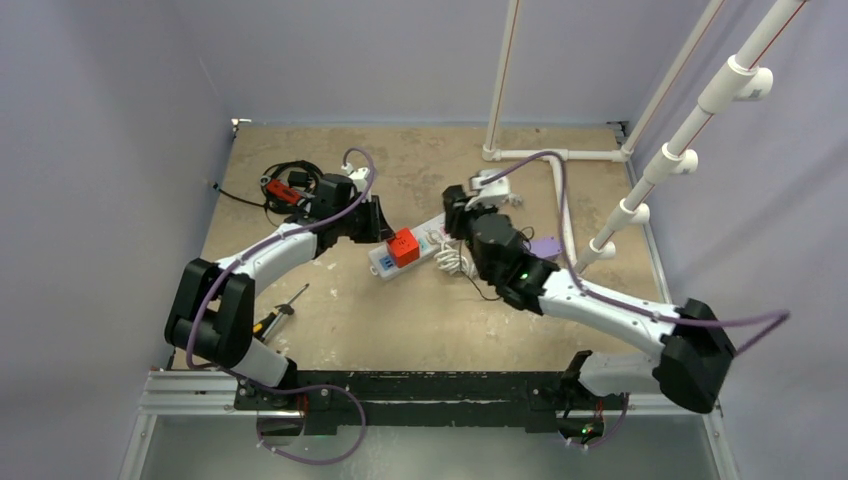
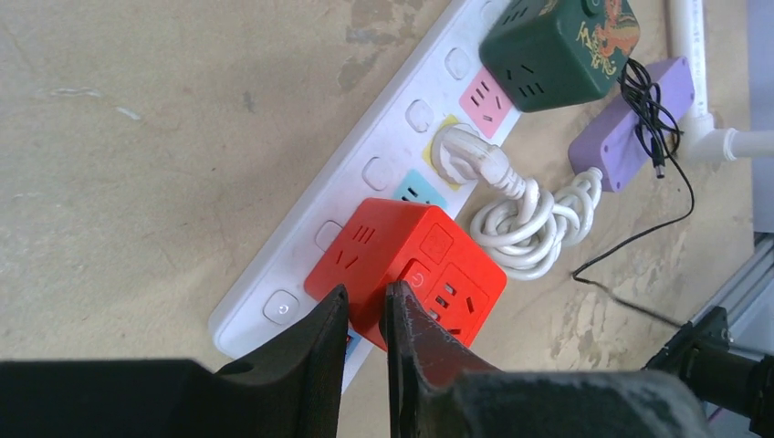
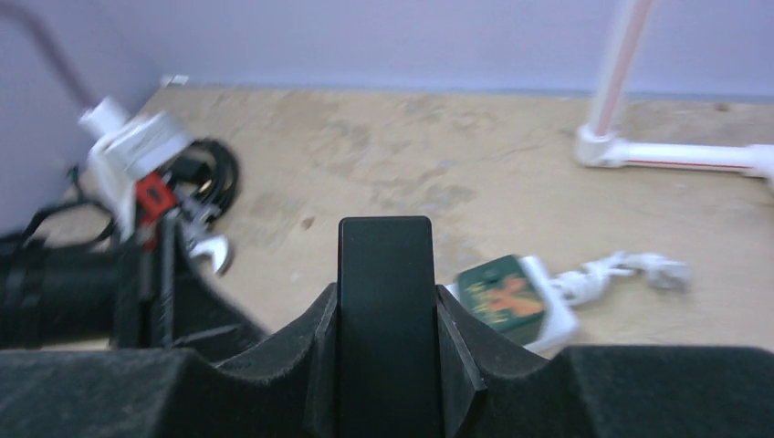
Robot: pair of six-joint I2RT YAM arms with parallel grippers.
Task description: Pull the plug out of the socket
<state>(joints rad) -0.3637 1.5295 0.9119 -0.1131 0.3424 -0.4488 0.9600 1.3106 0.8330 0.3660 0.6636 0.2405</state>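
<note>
Left jaws, barely apart, straddle the red plug's (image 2: 406, 265) near corner; I cannot tell if they grip; strip (image 2: 392, 146) runs ahead-right.

The socket (image 2: 394, 144) runs off the top edge — near end partly behind the left gripper (image 2: 365, 292); right-wrist view blurred.

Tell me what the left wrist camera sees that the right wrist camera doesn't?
Only left wrist: the red cube, the pastel outlets and the purple bar. Only right wrist: a black block in the right tool, tangled black cables, a wrench. Both: the green cube on the socket, and the white coiled cord.
</note>
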